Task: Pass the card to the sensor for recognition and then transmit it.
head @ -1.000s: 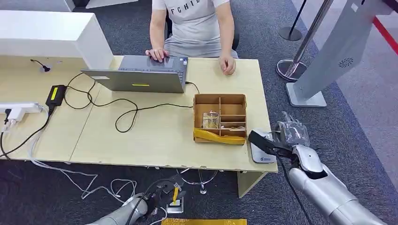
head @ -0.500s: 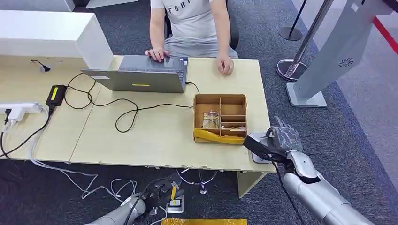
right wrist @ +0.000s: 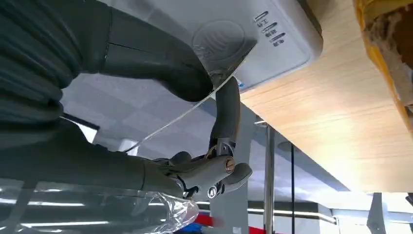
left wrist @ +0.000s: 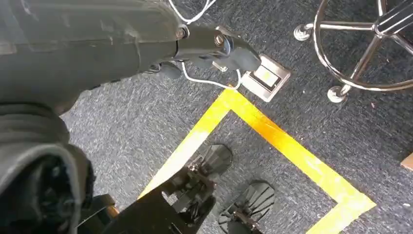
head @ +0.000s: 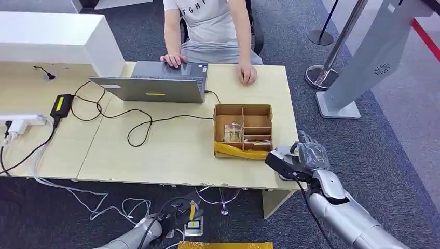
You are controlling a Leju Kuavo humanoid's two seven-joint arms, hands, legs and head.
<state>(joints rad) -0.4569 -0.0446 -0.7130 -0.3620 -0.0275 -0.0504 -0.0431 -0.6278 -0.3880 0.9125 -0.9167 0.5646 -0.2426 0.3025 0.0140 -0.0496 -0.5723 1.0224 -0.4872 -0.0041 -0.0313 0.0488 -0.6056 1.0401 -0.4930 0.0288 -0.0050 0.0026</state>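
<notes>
My right hand (head: 307, 155) hovers at the table's right front corner, right over the white card sensor (head: 284, 175), which it mostly hides. In the right wrist view the thumb and a finger pinch a thin card (right wrist: 195, 107), seen edge-on, close against the face of the sensor (right wrist: 253, 48) with its wave symbol. My right hand (right wrist: 160, 63) grips nothing else. My left hand (head: 155, 228) hangs low beside the table's front; in the left wrist view this left hand (left wrist: 204, 44) is empty, fingers stretched out above the carpet.
A compartmented cardboard box (head: 243, 111) with a glass jar stands just left of the sensor. A person sits at the far side with hands at a laptop (head: 155, 88). Cables cross the table (head: 171, 155). A grey kiosk (head: 363, 62) and a stanchion base (head: 319, 75) stand to the right.
My right hand has moved left and slightly down with the card, from beside the table's edge to over the sensor. The left arm has stayed low.
</notes>
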